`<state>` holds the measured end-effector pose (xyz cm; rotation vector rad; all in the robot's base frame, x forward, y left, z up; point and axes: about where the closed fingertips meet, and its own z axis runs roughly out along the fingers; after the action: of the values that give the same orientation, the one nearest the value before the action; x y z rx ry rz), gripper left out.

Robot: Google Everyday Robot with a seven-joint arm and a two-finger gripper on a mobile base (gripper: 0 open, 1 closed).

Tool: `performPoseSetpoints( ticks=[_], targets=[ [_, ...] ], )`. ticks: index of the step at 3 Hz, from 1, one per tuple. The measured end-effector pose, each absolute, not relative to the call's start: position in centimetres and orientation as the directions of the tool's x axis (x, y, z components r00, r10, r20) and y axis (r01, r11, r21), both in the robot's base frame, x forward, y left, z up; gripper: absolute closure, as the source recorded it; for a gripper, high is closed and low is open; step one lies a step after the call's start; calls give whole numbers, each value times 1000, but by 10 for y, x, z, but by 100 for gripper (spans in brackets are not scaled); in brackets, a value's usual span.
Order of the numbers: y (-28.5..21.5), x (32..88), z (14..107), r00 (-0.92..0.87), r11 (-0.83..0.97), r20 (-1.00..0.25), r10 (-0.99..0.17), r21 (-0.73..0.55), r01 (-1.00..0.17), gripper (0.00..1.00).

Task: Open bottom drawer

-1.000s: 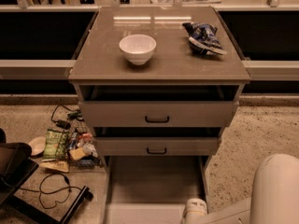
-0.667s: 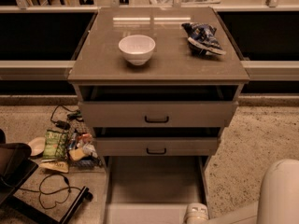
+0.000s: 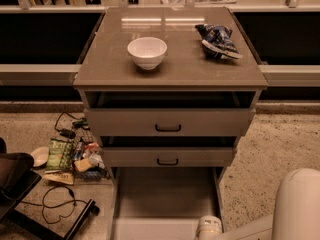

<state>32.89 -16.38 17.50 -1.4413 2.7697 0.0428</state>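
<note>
The bottom drawer [image 3: 167,194] of the grey-beige cabinet [image 3: 170,69] stands pulled far out toward me, showing its plain flat grey inside. Its front and handle lie beyond the frame's bottom edge. The mid drawer [image 3: 167,157] and top drawer [image 3: 168,122], each with a black bar handle, stick out a little. My gripper [image 3: 210,228] is out of view; part of my arm shows as a white rounded end at the bottom edge, by the drawer's right front. The white arm [image 3: 299,206] rises at the lower right.
A white bowl [image 3: 147,52] and a blue snack bag [image 3: 218,40] sit on the cabinet top. Snack packets, a basket [image 3: 75,159] and cables [image 3: 57,201] lie on the floor to the left. A dark chair base [image 3: 20,184] stands at the far left.
The white end of the arm has hardly moved. The drawers, bowl and bag look unchanged.
</note>
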Motion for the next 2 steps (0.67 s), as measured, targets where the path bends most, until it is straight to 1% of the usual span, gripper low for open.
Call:
performPoseSetpoints(
  ticks=[1, 2],
  targets=[
    [-164, 329, 175, -574, 574, -30, -819, 16, -819, 81],
    [-163, 330, 175, -574, 574, -30, -819, 16, -819, 58]
  ],
)
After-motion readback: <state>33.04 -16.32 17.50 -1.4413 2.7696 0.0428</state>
